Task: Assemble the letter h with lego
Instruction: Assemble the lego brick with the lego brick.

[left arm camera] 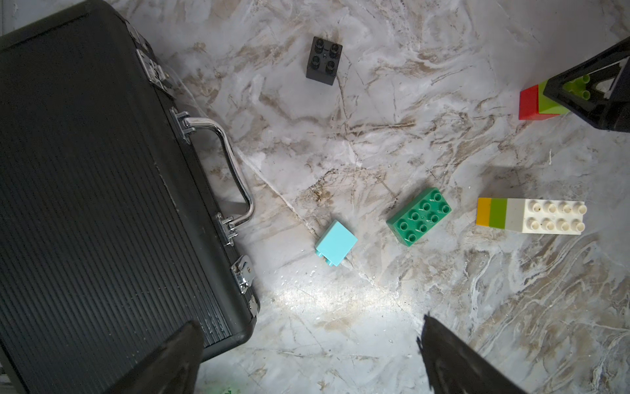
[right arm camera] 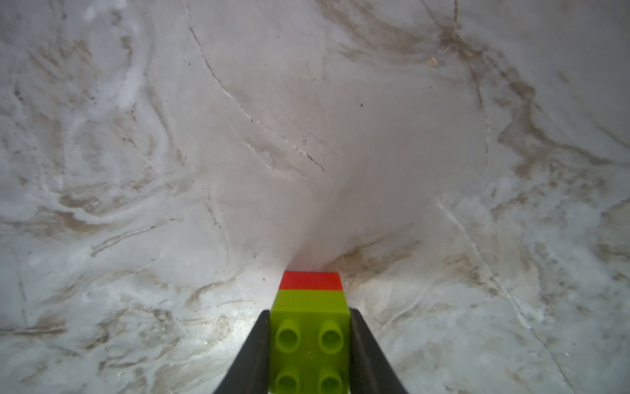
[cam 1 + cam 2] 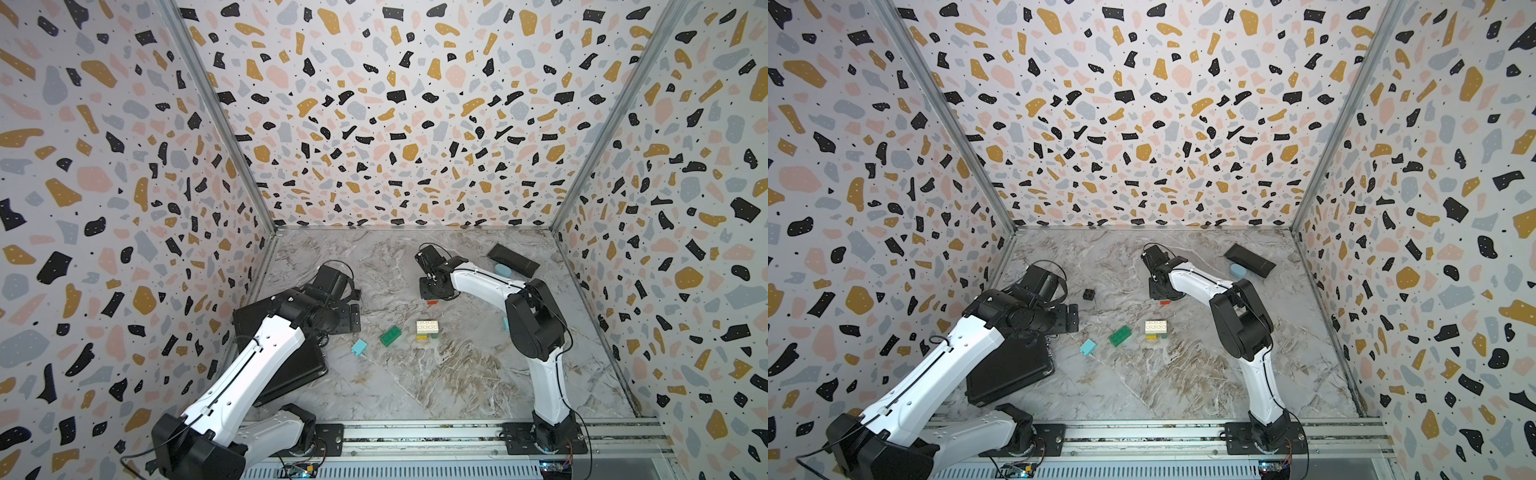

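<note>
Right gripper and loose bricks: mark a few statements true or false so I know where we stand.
1. The right gripper is shut on the lime brick. True.
2. The lime brick rests straight on the table. False: a red brick is under it.
3. The left gripper holds the light blue brick. False: it is open and empty; that brick lies on the table.
4. The dark green brick lies apart from the white-topped stack. True.

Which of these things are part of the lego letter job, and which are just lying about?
Part of the job: lime brick on red brick, black brick, dark green brick, light blue brick, white-topped brick stack.
Lying about: black briefcase, flat black case, pale-blue oval thing.
</note>
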Robot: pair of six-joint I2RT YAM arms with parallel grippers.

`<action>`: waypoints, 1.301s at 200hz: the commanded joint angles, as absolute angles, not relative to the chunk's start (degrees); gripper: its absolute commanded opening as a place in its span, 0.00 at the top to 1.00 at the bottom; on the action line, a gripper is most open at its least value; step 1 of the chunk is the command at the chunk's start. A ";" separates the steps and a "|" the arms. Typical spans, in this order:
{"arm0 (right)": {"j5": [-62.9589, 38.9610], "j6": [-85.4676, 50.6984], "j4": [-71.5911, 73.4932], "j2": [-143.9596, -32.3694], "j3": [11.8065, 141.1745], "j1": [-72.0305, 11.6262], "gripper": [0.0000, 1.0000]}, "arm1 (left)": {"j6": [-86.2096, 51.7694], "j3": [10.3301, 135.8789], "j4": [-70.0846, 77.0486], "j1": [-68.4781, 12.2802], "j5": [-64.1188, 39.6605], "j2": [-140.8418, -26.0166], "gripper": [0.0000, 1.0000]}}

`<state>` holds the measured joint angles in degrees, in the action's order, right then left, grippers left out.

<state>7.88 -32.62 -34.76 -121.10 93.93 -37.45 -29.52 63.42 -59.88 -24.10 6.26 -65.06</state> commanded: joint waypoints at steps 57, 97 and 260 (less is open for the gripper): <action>7.10 -33.75 -39.83 -122.65 95.18 -37.27 0.41 | -28.74 62.61 -58.71 -23.73 5.70 -64.28 0.01; 6.10 -33.74 -38.82 -121.88 95.76 -37.27 0.24 | -28.74 62.57 -58.62 -23.77 5.71 -63.90 0.01; 4.98 -31.21 -37.68 -115.45 95.01 -35.70 1.00 | -28.56 62.49 -58.45 -23.73 5.60 -63.59 0.01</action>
